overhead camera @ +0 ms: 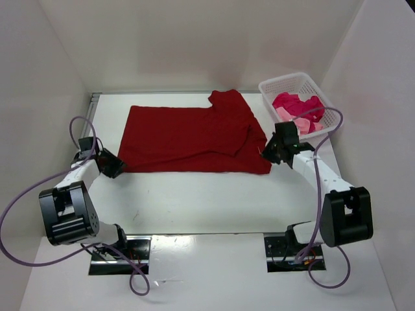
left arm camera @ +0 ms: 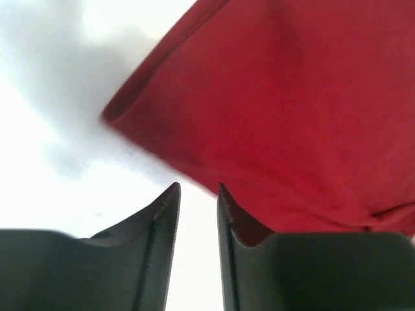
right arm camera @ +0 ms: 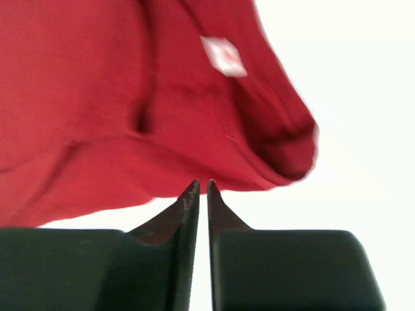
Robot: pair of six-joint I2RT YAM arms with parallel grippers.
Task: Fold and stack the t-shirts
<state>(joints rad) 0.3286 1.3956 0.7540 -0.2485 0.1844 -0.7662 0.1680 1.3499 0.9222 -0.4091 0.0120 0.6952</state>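
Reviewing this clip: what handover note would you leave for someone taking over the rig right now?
Left gripper: slightly open, empty, at the near-left corner of the dark red t-shirt.
Right gripper: almost shut, empty, at that shirt's near-right corner.
The dark red shirt lies spread on the table. The magenta t-shirt and the light pink t-shirt sit crumpled in the white basket.
Done: one shirt laid out.
Left: fold it, then take out, fold and stack the other two.
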